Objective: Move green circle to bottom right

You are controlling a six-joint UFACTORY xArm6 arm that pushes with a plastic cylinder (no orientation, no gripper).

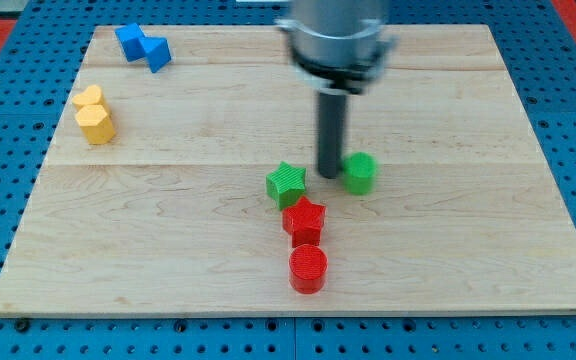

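The green circle (360, 172) sits near the middle of the wooden board (168, 220). My tip (328, 175) rests on the board just left of the green circle, touching or almost touching it. A green star (286, 184) lies left of the tip, so the tip stands between the two green blocks.
A red star (304, 219) lies just below the green star, with a red circle (308, 268) below it. A blue block (142, 46) sits at the view's top left. A yellow block (94, 114) lies at the left. The bench around the board is blue pegboard.
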